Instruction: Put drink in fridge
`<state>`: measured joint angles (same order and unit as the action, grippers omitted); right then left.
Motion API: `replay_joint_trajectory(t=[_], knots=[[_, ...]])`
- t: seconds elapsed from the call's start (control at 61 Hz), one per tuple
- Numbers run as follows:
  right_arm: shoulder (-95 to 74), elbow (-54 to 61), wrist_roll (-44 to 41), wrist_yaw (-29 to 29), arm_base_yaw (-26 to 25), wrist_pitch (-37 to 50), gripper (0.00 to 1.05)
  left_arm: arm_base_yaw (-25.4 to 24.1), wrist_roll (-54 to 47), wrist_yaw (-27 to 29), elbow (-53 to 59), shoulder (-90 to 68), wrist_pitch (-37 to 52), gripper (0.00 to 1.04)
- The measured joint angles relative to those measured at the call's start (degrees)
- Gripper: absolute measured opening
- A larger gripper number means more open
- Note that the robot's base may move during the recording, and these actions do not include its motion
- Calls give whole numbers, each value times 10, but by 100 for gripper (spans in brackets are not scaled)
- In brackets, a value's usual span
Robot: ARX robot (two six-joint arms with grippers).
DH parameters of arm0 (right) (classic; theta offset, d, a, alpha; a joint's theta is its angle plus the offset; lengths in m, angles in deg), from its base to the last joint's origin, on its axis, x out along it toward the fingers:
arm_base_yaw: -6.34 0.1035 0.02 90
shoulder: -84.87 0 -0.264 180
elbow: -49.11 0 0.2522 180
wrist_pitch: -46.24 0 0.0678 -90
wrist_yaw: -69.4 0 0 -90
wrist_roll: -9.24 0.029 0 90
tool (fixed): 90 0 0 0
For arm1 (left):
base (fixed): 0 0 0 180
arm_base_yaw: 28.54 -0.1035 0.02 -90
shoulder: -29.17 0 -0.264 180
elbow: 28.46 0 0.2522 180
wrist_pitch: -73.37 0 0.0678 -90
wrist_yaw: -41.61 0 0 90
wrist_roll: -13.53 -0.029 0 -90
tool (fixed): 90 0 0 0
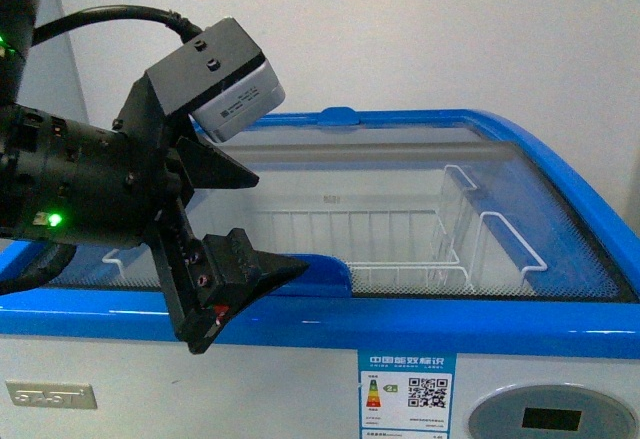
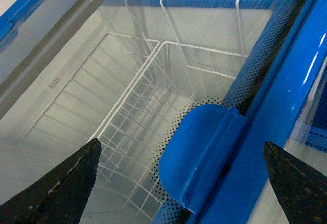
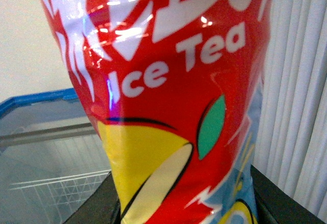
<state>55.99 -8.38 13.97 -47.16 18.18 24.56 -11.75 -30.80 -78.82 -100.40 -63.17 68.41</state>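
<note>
Over the fridge's [image 1: 450,314] front-left corner: left arm [image 1: 80,189], stretched level across the blue rim, green lights lit on its body, wrist camera [image 1: 240,84] on top. At its end, left gripper [image 1: 277,219] turned on edge, one finger above the other, jaws wide apart. Hovering just above the fridge's glass lid [image 1: 560,239]; touching it or not, cannot tell. From the left wrist, same gripper [image 2: 180,143] looking down at the blue handle [image 2: 199,152] on the fridge's front edge, black fingers [image 2: 61,188] to either side of it and apart from it.

Inside the fridge, under the glass: white wire basket [image 1: 400,239], set toward the fridge's right end, two raised wire loops standing up near the glass. Through its wires [image 2: 138,117], only the fridge's white lining.

On the fridge's front, below the rim: sticker [image 1: 405,389] with a QR code, grey display [image 1: 550,419] further right.

Outside the fridge: drink [image 3: 168,81], clamped low down in the right gripper [image 3: 186,203], dark fingers [image 3: 94,206] pressed to both sides of the red "Ice Tea" label. Behind it, the fridge's blue rim [image 3: 30,101] and white blinds [image 3: 301,81].
</note>
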Motion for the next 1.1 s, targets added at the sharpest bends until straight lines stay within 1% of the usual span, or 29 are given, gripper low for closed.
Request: replay_joint_trajectory(t=[0.131, 0.197, 0.328, 0.344, 0.607, 0.639, 0.689, 0.754, 0.787, 0.803, 0.836, 0.902, 0.951, 1.0, 1.098], knots=[[0, 0, 0, 0, 0, 0, 41, -3, -20, 0, -37, -42, -11, 97], [0, 0, 0, 0, 0, 0, 41, -8, -35, 3, -73, -79, -21, 97], [0, 0, 0, 0, 0, 0, 41, -16, -61, -26, -141, -138, -61, 97], [0, 0, 0, 0, 0, 0, 41, -20, -64, -24, -202, -177, -68, 97], [0, 0, 0, -1, 0, 0, 41, -32, -42, 88, -450, -331, -44, 97], [0, 0, 0, -1, 0, 0, 41, -33, -38, 101, -468, -343, -39, 97], [0, 0, 0, 2, 0, 0, 41, -35, -27, 144, -500, -366, -19, 97], [0, 0, 0, 2, 0, 0, 41, -39, -14, 172, -515, -380, 2, 97], [0, 0, 0, 2, 0, 0, 41, -41, -7, 190, -516, -383, 15, 97], [0, 0, 0, 1, 0, 0, 41, -41, 0, 216, -516, -387, 24, 97], [0, 0, 0, -1, 0, 0, 41, -45, 17, 242, -513, -387, 42, 97], [0, 0, 0, 0, 0, 0, 41, -55, 50, 256, -487, -376, 59, 97], [0, 0, 0, 0, 0, 0, 41, -63, 94, 269, -441, -346, 56, 97], [0, 0, 0, 0, 0, 0, 41, -66, 150, 265, -377, -302, 50, 97], [0, 0, 0, 3, 0, 0, 41, -65, 259, 215, -221, -177, 63, 97]])
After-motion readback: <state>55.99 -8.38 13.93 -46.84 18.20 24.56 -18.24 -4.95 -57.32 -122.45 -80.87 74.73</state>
